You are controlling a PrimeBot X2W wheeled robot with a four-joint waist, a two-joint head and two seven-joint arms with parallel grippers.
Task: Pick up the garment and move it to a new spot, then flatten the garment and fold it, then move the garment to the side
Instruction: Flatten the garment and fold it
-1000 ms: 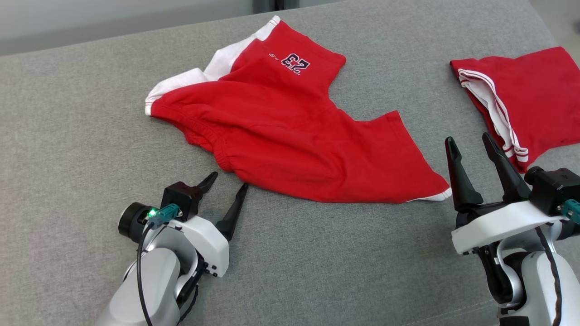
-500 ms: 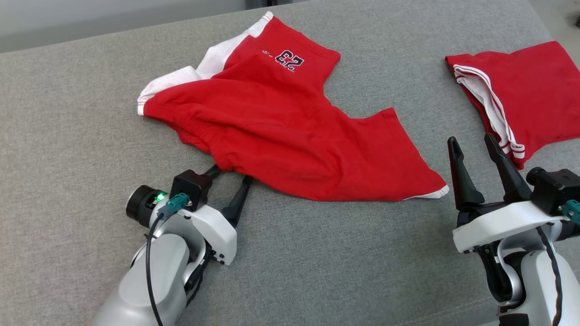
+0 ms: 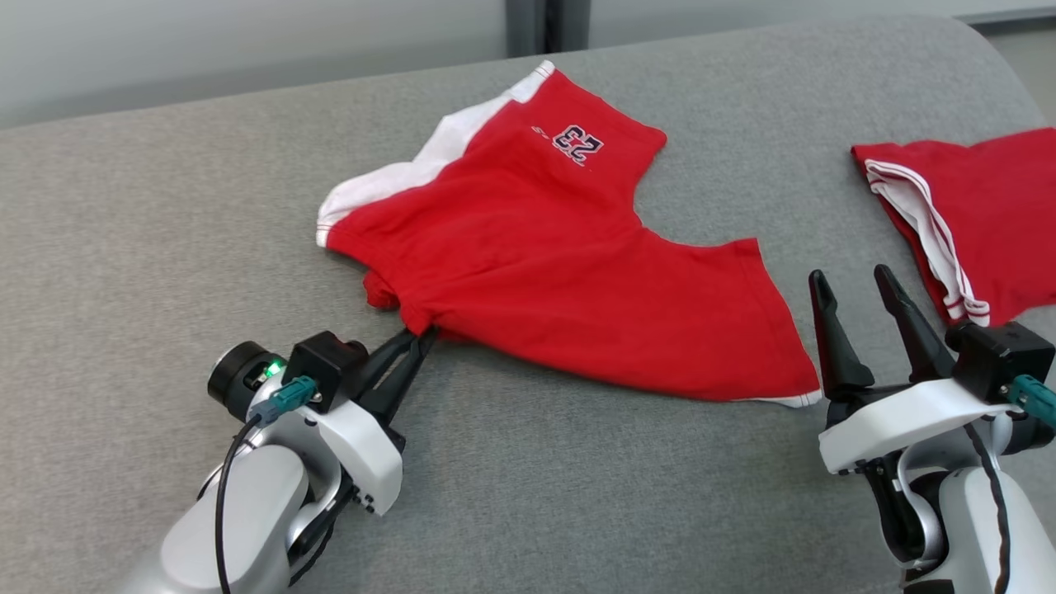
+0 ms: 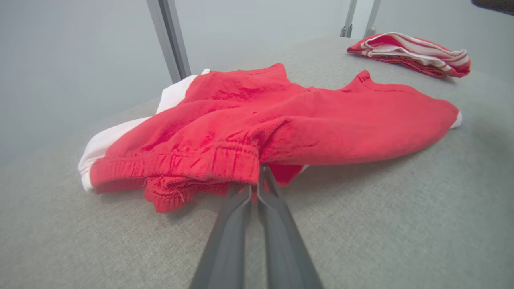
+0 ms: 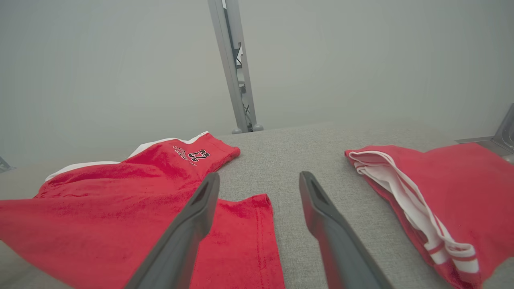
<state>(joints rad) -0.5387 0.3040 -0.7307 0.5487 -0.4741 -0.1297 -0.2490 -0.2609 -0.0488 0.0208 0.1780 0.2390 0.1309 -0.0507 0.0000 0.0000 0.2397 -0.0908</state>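
The garment [image 3: 561, 272] is a pair of red shorts with white side panels and a "23" print, spread on the grey cushioned surface [image 3: 165, 231]. My left gripper [image 3: 417, 345] is shut on its near waistband edge, which bunches at the fingertips. In the left wrist view the two fingers pinch the elastic waistband [image 4: 225, 160] of the garment [image 4: 281, 120]. My right gripper [image 3: 850, 280] stands open just right of the garment's right leg hem, holding nothing. In the right wrist view the garment [image 5: 120, 200] lies left of the open right gripper [image 5: 259, 180].
A second red garment [image 3: 982, 214] with white striped trim lies folded at the right edge, also seen as the folded red garment [image 5: 433, 200] and folded red garment [image 4: 409, 52]. A grey metal post [image 5: 235, 76] rises behind the surface's far edge.
My left gripper moved forward to the waistband and closed on it, bunching the cloth. The head camera shifted, so the whole scene sits lower and further right. The right gripper stayed open.
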